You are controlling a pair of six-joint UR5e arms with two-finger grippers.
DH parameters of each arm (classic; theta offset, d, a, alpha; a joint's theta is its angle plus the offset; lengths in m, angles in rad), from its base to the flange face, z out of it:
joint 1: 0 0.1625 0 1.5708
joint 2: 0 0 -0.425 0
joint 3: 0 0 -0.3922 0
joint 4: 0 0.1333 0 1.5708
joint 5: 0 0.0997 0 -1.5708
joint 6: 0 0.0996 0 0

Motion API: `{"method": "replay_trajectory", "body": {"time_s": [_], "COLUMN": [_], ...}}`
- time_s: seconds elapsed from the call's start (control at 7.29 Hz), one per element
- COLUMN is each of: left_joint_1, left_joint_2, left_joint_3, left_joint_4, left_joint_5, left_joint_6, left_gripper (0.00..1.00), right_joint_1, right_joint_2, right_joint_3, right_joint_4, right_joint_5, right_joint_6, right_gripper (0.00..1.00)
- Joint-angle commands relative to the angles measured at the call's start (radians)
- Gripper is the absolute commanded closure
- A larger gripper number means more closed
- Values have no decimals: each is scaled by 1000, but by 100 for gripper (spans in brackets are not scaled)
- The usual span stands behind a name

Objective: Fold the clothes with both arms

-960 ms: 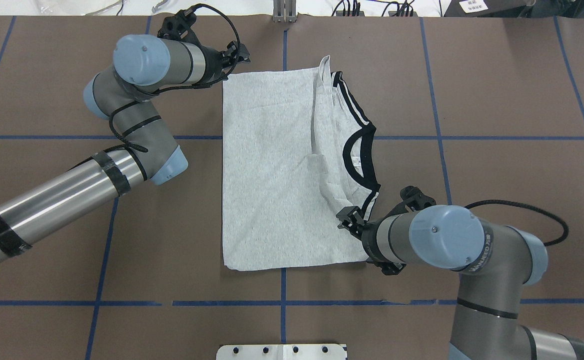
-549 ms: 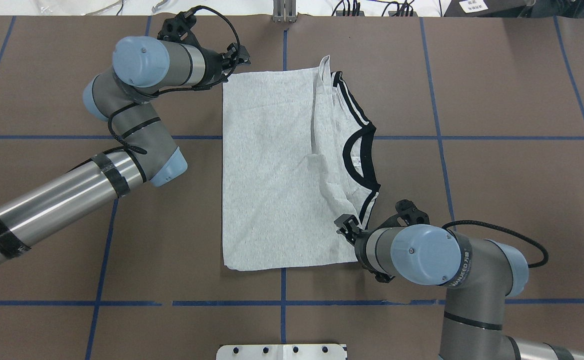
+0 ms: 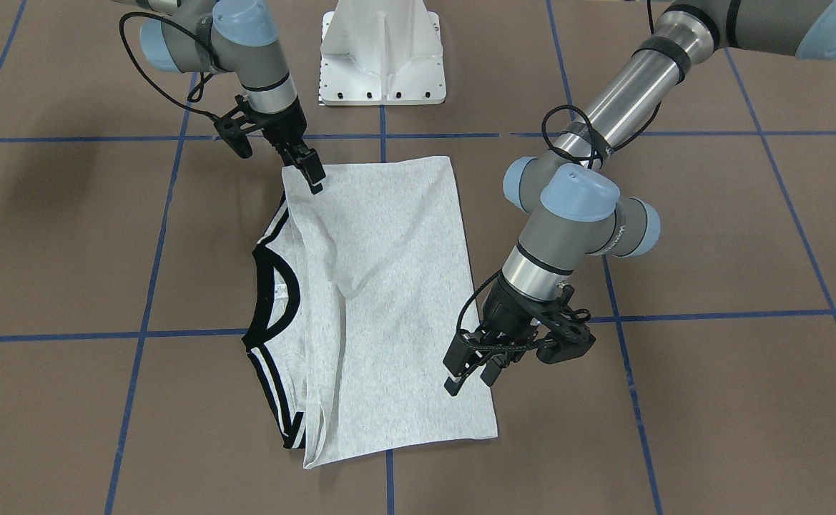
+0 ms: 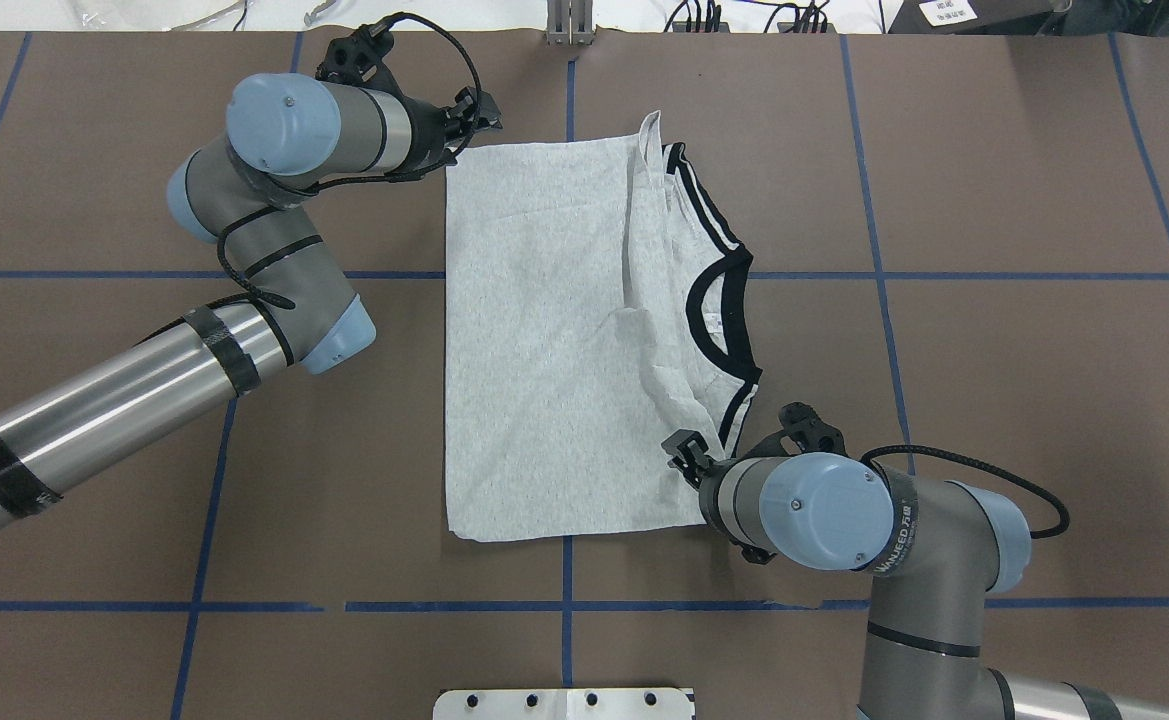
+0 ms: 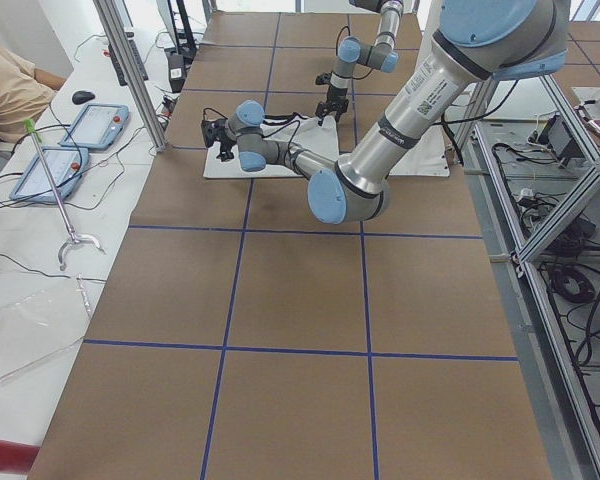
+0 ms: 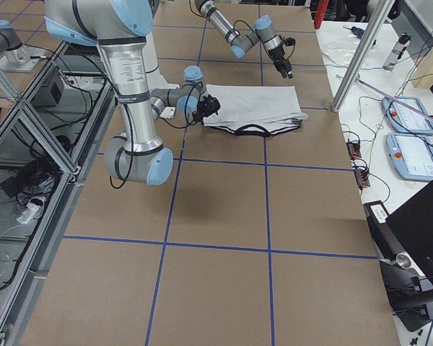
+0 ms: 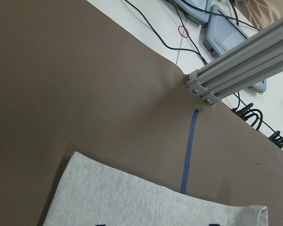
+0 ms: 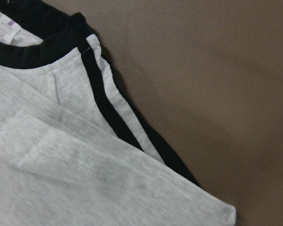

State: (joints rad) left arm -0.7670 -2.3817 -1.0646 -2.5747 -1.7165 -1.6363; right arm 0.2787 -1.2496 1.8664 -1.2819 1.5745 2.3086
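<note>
The light grey T-shirt [image 4: 544, 340] lies flat on the brown table, folded into a rectangle. Its black collar [image 4: 719, 310] and black shoulder stripes [image 8: 108, 113] stick out on the right side, and the print is hidden. My left gripper [image 4: 477, 110] is open and hovers at the shirt's far left corner; in the front view [image 3: 471, 370] it holds nothing. My right gripper [image 4: 686, 455] looks open over the shirt's near right corner, also seen from the front [image 3: 309, 172]. The left wrist view shows the shirt's edge [image 7: 132, 202].
The white pedestal base [image 3: 382, 54] stands at the table's near middle. An aluminium post [image 7: 245, 66] rises at the far edge. Beyond it are cables and teach pendants [image 5: 90, 125], with an operator [image 5: 10, 85] beside them. Blue tape lines [image 4: 564, 606] cross the table.
My right arm has lowered its gripper a little at the shirt's near right corner. The left arm and the shirt have stayed put.
</note>
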Motion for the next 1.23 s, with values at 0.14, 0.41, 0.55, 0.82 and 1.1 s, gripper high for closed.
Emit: {"method": "replay_trajectory", "body": {"time_s": [0.14, 0.41, 0.55, 0.82, 1.1], "left_joint_1": [0, 0, 0, 0, 3], "left_joint_2": [1, 1, 2, 2, 33], "left_joint_3": [0, 0, 0, 0, -90], "left_joint_4": [2, 4, 4, 5, 55], "left_joint_5": [0, 0, 0, 0, -6], "left_joint_6": [0, 0, 0, 0, 0], "left_gripper": [22, 22, 22, 22, 22], "right_joint_1": [-1, 4, 4, 14, 14], "right_joint_2": [7, 10, 15, 25, 13], "right_joint_3": [-6, -6, -4, 7, 51], "right_joint_4": [-8, -11, -10, -10, -25], "right_joint_5": [-1, 1, -1, 2, 6], "right_joint_6": [0, 18, 18, 18, 20], "right_gripper": [34, 100, 100, 100, 100]}}
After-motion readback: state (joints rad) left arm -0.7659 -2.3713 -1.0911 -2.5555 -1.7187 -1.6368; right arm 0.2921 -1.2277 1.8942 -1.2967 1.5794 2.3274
